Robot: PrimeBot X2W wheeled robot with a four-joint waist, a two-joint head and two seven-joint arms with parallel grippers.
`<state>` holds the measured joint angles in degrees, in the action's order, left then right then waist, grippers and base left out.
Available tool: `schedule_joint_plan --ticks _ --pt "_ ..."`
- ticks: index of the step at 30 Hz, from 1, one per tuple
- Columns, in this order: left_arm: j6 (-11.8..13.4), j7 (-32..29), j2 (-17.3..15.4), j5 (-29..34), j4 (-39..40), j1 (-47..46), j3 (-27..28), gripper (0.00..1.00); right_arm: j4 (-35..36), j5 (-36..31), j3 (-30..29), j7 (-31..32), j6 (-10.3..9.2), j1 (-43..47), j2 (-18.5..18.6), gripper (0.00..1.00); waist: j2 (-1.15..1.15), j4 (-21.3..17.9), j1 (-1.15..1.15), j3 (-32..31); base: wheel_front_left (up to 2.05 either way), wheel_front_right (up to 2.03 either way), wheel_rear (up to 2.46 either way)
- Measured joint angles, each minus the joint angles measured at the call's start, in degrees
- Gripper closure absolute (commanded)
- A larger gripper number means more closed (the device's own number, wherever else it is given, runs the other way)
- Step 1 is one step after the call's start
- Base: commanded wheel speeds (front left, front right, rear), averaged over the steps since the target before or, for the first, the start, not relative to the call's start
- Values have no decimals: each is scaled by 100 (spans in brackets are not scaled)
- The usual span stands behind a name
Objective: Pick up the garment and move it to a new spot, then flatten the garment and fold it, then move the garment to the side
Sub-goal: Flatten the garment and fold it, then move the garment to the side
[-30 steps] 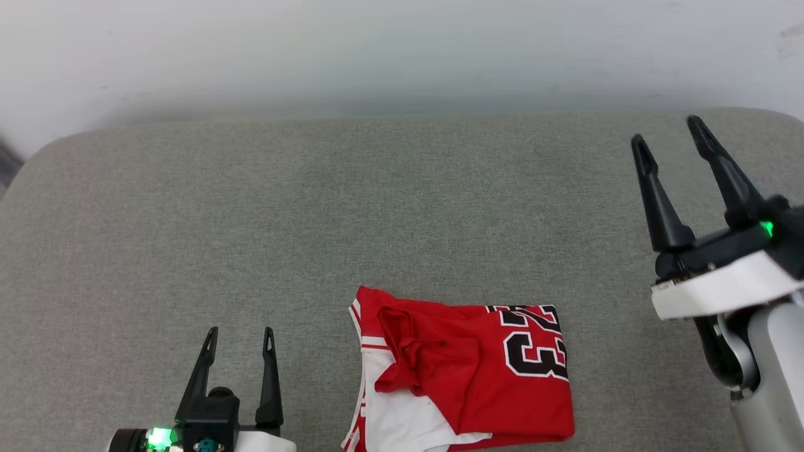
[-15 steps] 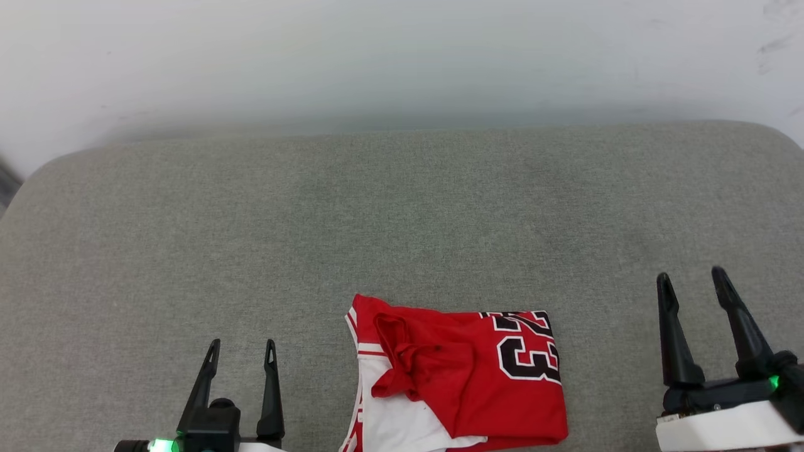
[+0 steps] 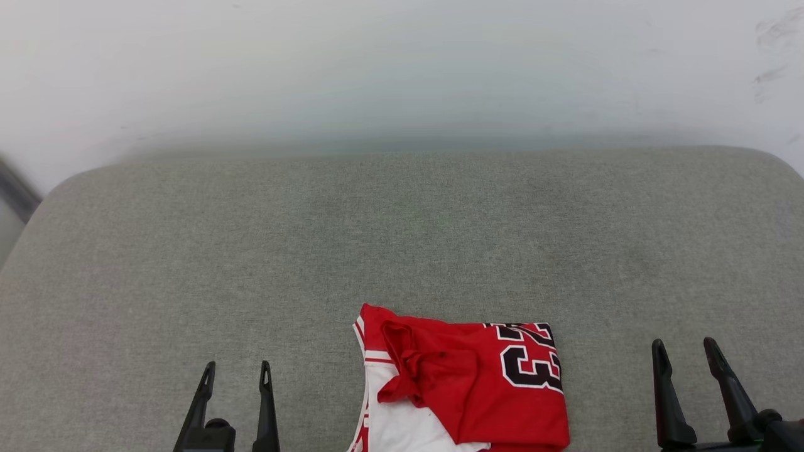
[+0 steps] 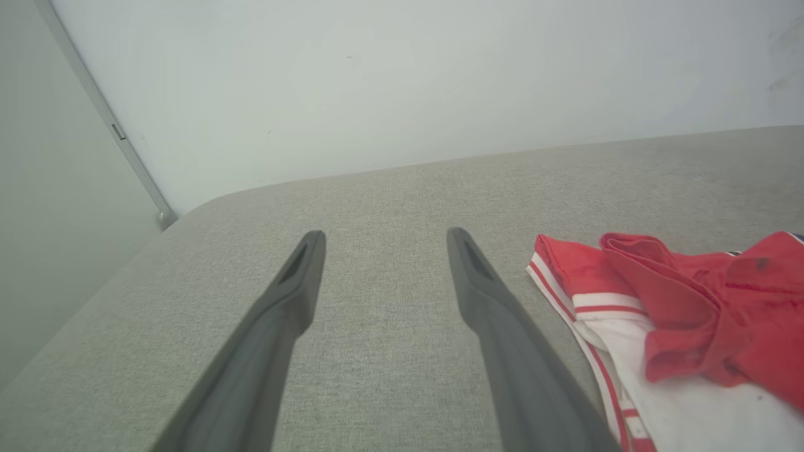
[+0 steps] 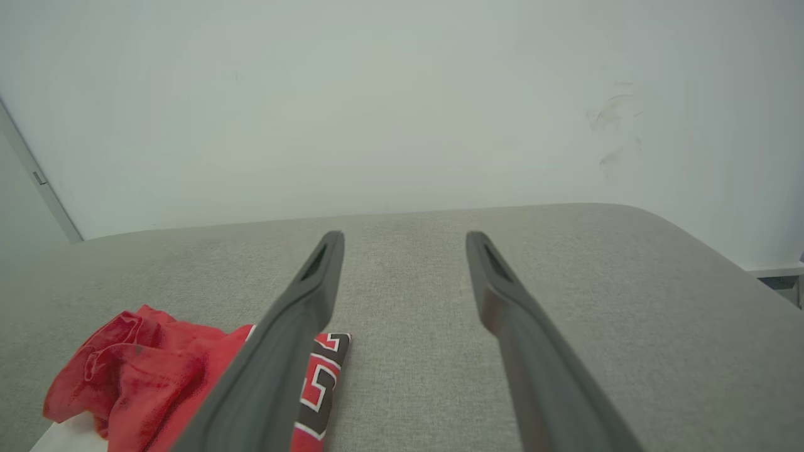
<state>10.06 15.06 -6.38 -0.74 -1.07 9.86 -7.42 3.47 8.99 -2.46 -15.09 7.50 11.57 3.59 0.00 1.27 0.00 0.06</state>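
Note:
The garment [image 3: 468, 389] lies folded into a compact red block at the near middle of the grey cushioned surface [image 3: 402, 238], with a white sleeve panel at its lower left and black numerals at its right end. It also appears at the right of the left wrist view [image 4: 678, 326] and at the lower left of the right wrist view [image 5: 157, 376]. My left gripper [image 3: 237, 367] stands open to the garment's left, nothing between its fingers. My right gripper [image 3: 684, 345] stands open to the garment's right, apart from it and holding nothing.
A pale wall [image 3: 402, 69] rises behind the surface's far edge. The surface's rounded corners show at far left [image 3: 69, 182] and far right [image 3: 779, 157]. A vertical wall trim [image 4: 107, 119] runs down beyond the left corner.
My right gripper has dropped from high at the right down to the bottom right, still open. The camera tilted a little, so the whole scene sits lower. The garment lies unmoved.

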Motion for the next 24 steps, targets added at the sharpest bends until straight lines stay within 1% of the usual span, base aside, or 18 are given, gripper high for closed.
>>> schedule_joint_plan --ticks 8,11,16,19,22,24 --pt "-26 0 22 2 37 80 4 0 -40 -55 41 0 0 148 -45 0 0 27 0 -89 0 0 0" --pt "-33 0 37 2 56 112 16 0 54 -86 82 0 0 105 -53 0 0 25 0 -85 0 0 0" --pt "-33 0 53 1 85 115 42 0 397 -122 118 1 0 -561 -49 0 0 -12 0 -32 0 0 0" --pt "-49 0 63 8 87 110 35 0 497 -136 278 1 1 -1077 119 0 0 -25 0 3 0 0 0" --pt "-58 0 65 15 86 92 30 0 497 -76 452 0 0 -1608 504 0 0 -18 0 34 0 0 0" --pt "-58 0 69 15 90 58 27 0 339 42 667 87 0 -1929 792 0 0 -11 0 62 0 0 0"
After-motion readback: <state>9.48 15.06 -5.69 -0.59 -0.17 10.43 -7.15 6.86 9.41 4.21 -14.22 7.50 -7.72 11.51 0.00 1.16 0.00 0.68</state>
